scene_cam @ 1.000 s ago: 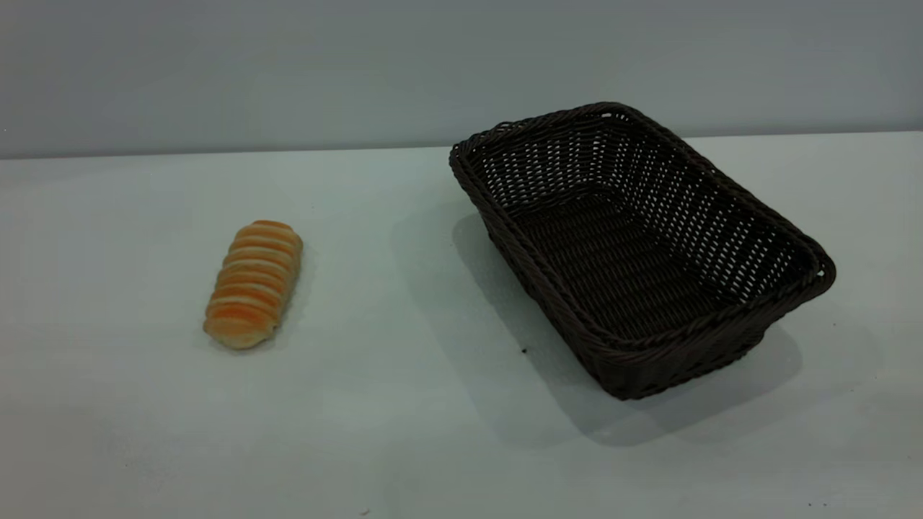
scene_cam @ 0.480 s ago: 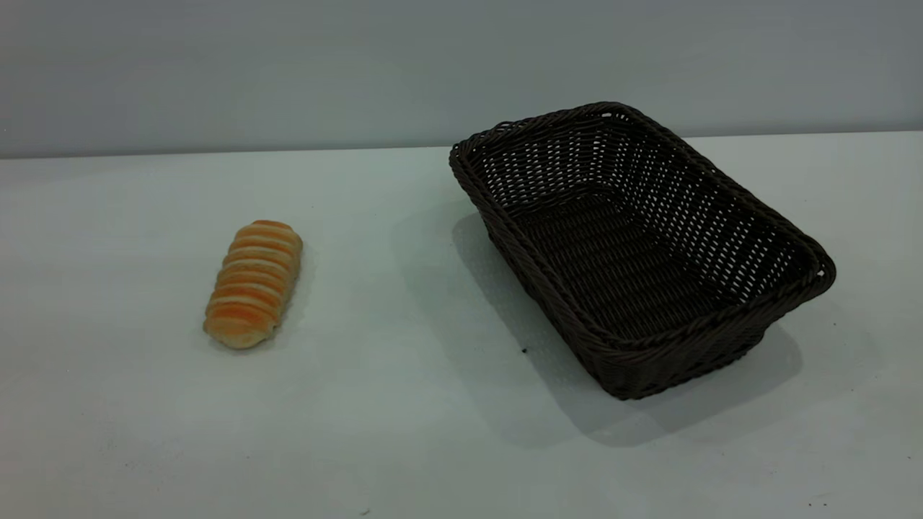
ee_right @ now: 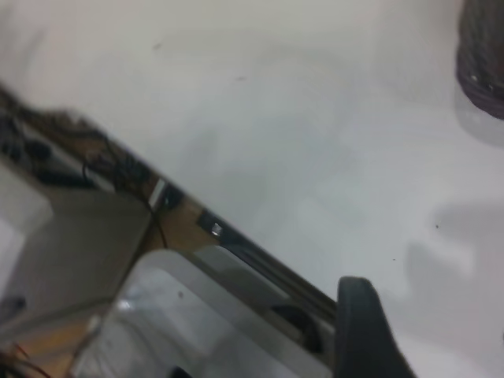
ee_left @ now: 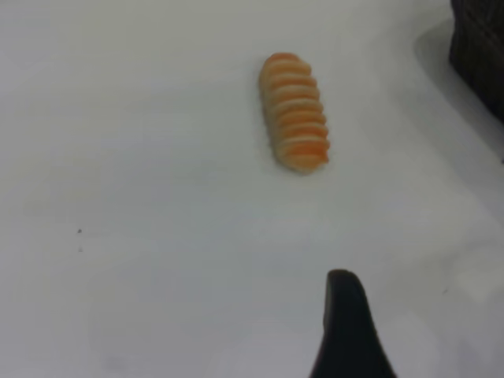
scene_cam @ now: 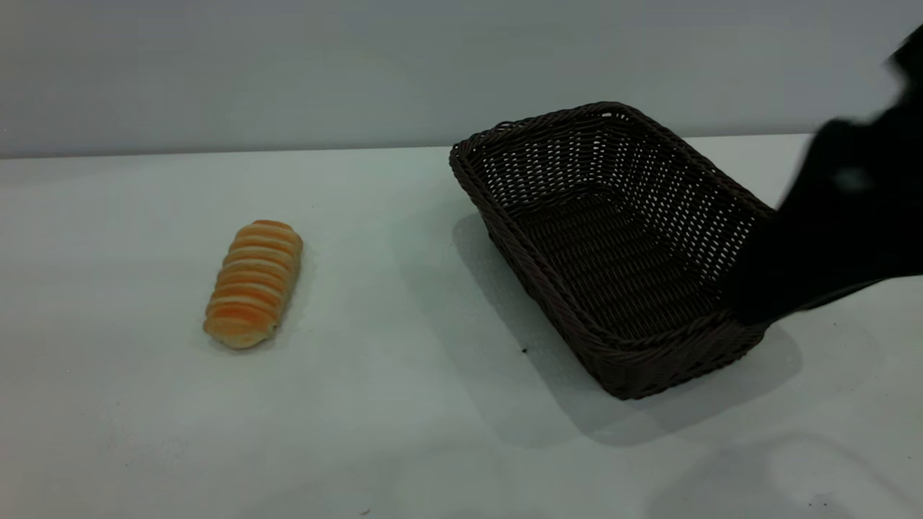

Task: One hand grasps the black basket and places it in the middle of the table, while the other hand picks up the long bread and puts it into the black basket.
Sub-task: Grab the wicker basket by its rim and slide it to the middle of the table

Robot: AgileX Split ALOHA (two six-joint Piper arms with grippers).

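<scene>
The black basket (scene_cam: 670,194) stands on the white table (scene_cam: 404,418), right of the middle, one corner toward the front. Its edge also shows in the left wrist view (ee_left: 480,55) and the right wrist view (ee_right: 482,63). The long bread (scene_cam: 254,283) lies at the left, striped side up, and also shows in the left wrist view (ee_left: 295,110). My right gripper (scene_cam: 815,252) is a blurred black shape over the basket's right front corner. My left gripper (ee_left: 346,331) hovers above bare table, well apart from the bread; it is outside the exterior view.
The right wrist view shows the table's edge (ee_right: 236,240), with cables (ee_right: 94,169) and a pale grey case (ee_right: 181,331) beyond it. A grey wall (scene_cam: 288,72) runs behind the table. Bare tabletop lies between bread and basket.
My right arm has come into the exterior view from the right and now covers the basket's right front corner. The bread and the basket have not moved.
</scene>
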